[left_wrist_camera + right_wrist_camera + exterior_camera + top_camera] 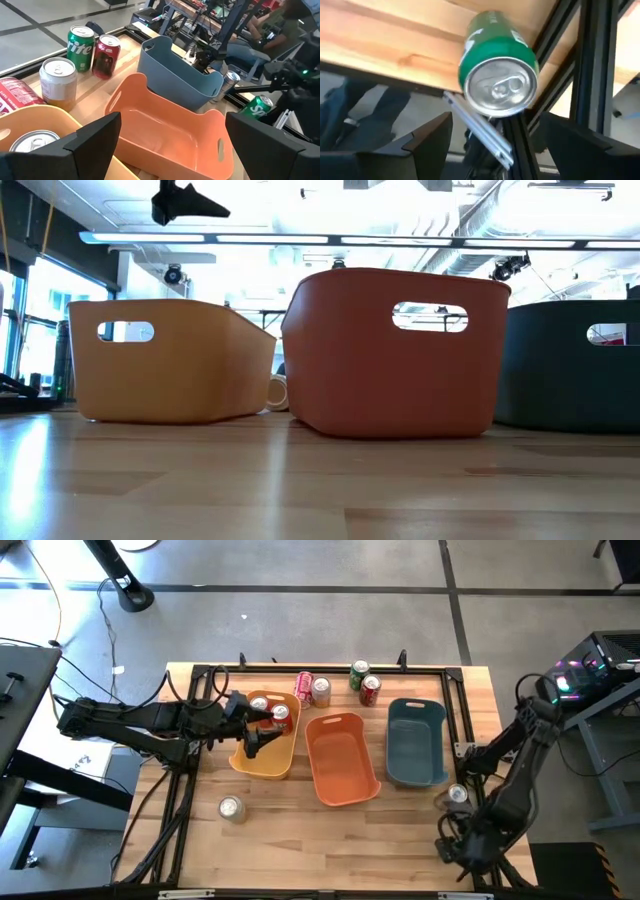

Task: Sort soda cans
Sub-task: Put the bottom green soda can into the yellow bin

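Note:
My right gripper (495,131) (456,844) stands open at the table's near right corner, pointing down. A green soda can (497,70) (258,106) stands upright just beyond the fingertips, at the table's edge by the black frame rail, its silver top toward the camera. The fingers do not touch it. My left gripper (256,740) (175,150) hangs open over the yellow bin (283,755), which holds two red cans (270,710). A silver can (457,795) stands near the right edge. Another silver can (231,808) stands near the front left.
An orange bin (342,780) and a teal bin (417,765) stand in the middle, both without cans. Behind them are a pink can lying down (304,687), a silver can (321,691), a green can (359,673) and a red can (370,690). A black frame (455,700) borders the table.

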